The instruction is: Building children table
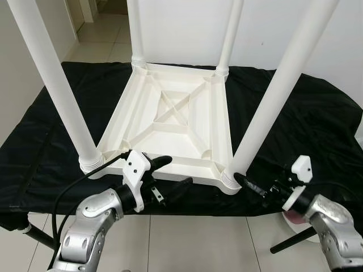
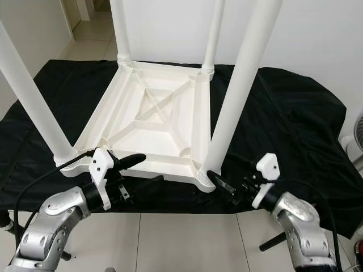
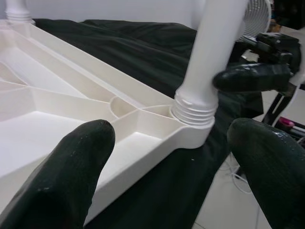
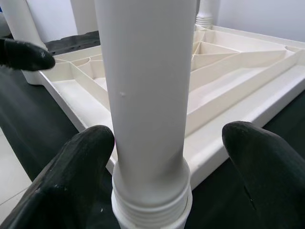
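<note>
Inverted white table top (image 1: 176,122) lying flat on black-draped bench (image 1: 317,124), four legs screwed into corner sockets, long axes upright; near-right leg (image 1: 272,96) dead ahead of right gripper (image 1: 249,185), shaft centred between jaws held wide apart, neither pad judged touching, threaded collar (image 4: 151,202) just below pad level. Left gripper (image 1: 170,173) at near edge of table top, between near-left leg (image 1: 57,85) and near-right leg, jaws apart and clamped on nothing; right arm judged nearer to near-right leg. No brand, label or legible writing seen.
</note>
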Robot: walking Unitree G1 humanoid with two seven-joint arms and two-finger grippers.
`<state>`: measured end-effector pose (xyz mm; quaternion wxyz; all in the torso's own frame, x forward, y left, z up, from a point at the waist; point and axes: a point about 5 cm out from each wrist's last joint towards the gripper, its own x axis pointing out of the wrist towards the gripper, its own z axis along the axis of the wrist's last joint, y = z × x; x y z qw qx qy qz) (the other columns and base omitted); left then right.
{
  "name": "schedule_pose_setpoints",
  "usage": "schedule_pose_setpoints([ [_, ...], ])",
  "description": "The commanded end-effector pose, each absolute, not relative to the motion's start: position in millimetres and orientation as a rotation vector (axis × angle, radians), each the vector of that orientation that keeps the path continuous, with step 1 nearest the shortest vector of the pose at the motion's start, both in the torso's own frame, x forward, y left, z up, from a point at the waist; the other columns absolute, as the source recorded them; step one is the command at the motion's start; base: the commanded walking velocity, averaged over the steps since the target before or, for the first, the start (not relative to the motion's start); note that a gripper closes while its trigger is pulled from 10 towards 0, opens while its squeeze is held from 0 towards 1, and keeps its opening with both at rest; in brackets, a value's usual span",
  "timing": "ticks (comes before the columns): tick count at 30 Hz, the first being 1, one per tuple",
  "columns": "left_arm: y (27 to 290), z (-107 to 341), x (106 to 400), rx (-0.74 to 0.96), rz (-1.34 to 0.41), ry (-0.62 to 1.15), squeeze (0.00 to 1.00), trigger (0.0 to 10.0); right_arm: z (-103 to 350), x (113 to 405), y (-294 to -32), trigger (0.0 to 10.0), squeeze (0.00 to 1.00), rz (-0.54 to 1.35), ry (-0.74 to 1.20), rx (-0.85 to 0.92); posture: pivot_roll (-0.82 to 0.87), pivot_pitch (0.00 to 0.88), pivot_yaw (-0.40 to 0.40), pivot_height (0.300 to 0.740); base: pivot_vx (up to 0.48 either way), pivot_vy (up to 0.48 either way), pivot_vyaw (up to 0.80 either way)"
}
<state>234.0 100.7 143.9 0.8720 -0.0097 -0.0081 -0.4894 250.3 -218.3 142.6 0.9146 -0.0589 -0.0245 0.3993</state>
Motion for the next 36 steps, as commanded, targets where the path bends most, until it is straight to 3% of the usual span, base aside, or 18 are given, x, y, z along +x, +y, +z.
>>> schedule_pose_setpoints([
  [1, 100, 143, 232, -0.02, -1.027, -0.003, 0.0, 10.0, 139, 249, -219, 10.0, 0.0, 0.835, -0.02, -0.128, -0.05, 0.0, -0.03, 0.74, 0.0, 0.0, 0.0],
  [10, 87, 138, 235, -0.006, -1.076, 0.025, 0.0, 10.0, 138, 270, -198, 10.0, 0.0, 0.909, -0.029, -0.138, -0.06, 0.0, -0.029, 0.74, 0.0, 0.0, 0.0],
  [17, 83, 139, 237, -0.004, -1.074, 0.025, 0.0, 10.0, 133, 288, -188, 10.0, 0.0, 0.82, -0.066, -0.106, -0.06, 0.0, -0.03, 0.74, 0.0, 0.0, 0.0],
  [27, 78, 142, 241, -0.005, -1.076, 0.012, 0.0, 10.0, 132, 312, -199, 10.0, 0.0, 0.634, -0.103, -0.086, -0.06, 0.0, -0.026, 0.74, 0.0, 0.0, 0.0],
  [36, 73, 142, 243, -0.012, -1.08, 0.002, 0.0, 10.0, 131, 316, -204, 10.0, 0.0, 0.571, -0.115, -0.096, -0.08, 0.0, -0.027, 0.74, 0.0, 0.0, 0.0],
])
